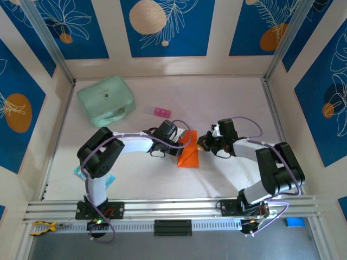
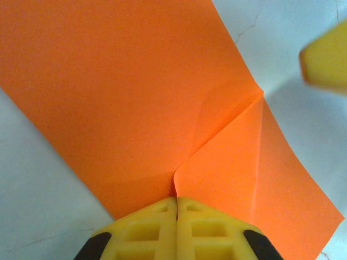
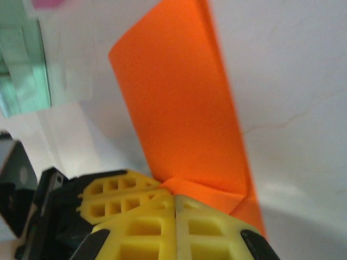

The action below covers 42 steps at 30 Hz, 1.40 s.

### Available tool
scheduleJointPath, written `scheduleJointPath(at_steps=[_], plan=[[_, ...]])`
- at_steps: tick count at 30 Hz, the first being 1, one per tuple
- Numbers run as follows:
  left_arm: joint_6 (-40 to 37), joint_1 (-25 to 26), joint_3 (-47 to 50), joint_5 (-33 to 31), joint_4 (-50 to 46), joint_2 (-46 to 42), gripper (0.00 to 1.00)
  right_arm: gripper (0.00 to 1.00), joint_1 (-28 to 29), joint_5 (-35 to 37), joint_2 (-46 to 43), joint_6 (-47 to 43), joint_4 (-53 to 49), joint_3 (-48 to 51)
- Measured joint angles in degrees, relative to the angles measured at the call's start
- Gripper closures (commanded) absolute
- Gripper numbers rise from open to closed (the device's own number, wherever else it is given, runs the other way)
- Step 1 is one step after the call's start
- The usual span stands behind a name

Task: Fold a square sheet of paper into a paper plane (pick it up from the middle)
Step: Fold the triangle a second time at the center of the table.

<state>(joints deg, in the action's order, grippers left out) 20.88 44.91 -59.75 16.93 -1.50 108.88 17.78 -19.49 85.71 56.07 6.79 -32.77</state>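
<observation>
The orange square sheet of paper (image 1: 190,156) lies folded on the white table between the two arms. In the left wrist view the sheet (image 2: 135,81) has a diagonal flap folded over, its loose edge curling up right at my left gripper (image 2: 177,201), which is shut with its tips against the paper. My right gripper (image 3: 175,199) is also shut, its tips at a small folded corner of the sheet (image 3: 179,108). The left gripper's fingers (image 3: 116,196) sit just beside it. From above, the left gripper (image 1: 182,142) and right gripper (image 1: 203,142) are on opposite sides of the paper, near the middle of its length.
A mint-green case (image 1: 105,99) lies at the back left, with a small pink block (image 1: 161,112) to its right. Frame posts and patterned walls enclose the table. A rail (image 1: 173,207) runs along the near edge, with a blue object (image 1: 294,221) beyond it.
</observation>
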Motion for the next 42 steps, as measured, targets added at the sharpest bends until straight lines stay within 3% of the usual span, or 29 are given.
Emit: scheduleJointPath(at_steps=[7, 19, 26, 31, 33, 37, 42], plan=[[-0.02, 0.00, 0.00, 0.00, -0.02, 0.00, 0.98, 1.00, 6.73, 1.49, 2.95, 1.46, -0.44, -1.03], [0.00, 0.00, -0.07, 0.09, -0.07, 0.00, 0.95, 1.00, 6.40, 3.06, 6.73, 0.98, -2.01, -1.51], [0.22, 0.02, -0.57, -0.94, -2.21, -0.94, 0.71, 1.00, 6.21, 2.32, 7.21, 0.72, -0.31, -1.11], [2.08, -0.04, 0.04, -3.21, -4.44, -5.09, 0.63, 1.00, 6.23, 2.40, 7.19, -0.09, -0.61, -1.25], [2.93, -0.04, 0.39, -3.50, -4.76, -7.06, 0.65, 1.00, 6.23, 2.38, 7.19, -0.13, -0.63, -1.25], [4.00, -0.04, 0.76, -1.62, -4.85, -9.86, 0.80, 1.00, 6.36, 2.73, 7.08, -0.13, -0.94, -1.25], [4.52, 0.00, 0.76, 6.12, -4.37, -9.05, 0.89, 1.00, 6.38, 2.80, 7.08, -0.11, -1.18, -1.36]])
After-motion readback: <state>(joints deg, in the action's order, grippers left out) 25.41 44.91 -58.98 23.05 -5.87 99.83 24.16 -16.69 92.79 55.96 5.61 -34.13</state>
